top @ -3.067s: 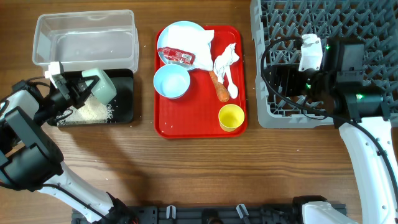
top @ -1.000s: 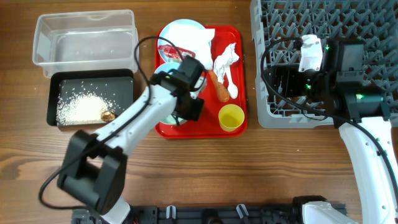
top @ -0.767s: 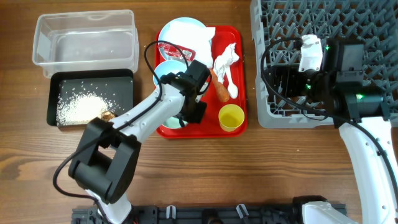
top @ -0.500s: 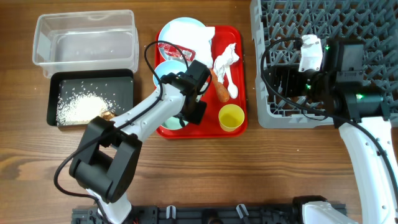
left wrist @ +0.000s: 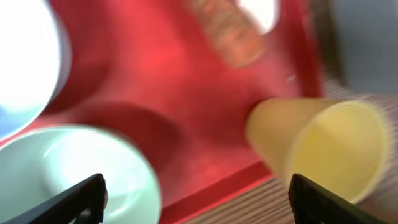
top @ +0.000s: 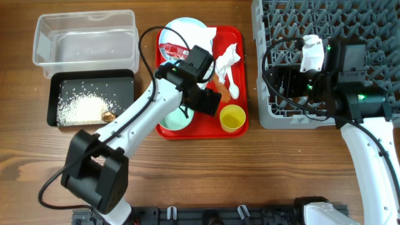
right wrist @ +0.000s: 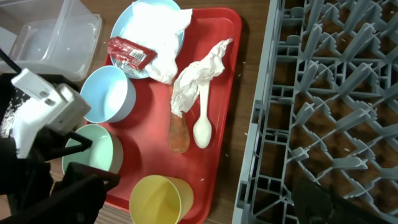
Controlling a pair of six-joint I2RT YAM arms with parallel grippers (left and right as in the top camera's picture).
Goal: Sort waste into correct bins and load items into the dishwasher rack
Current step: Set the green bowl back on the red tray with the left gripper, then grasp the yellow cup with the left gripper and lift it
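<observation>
Left wrist, left claw [left wrist: 196, 193] spread wide, empty

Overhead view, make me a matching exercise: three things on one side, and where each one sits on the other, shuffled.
Things:
1. rice grains
2. snack wrapper
3. yellow cup

Places:
A. on the pale blue plate
B. upright on the red tray
C. in the black tub

Pairs: 1-C, 2-A, 3-B
</observation>
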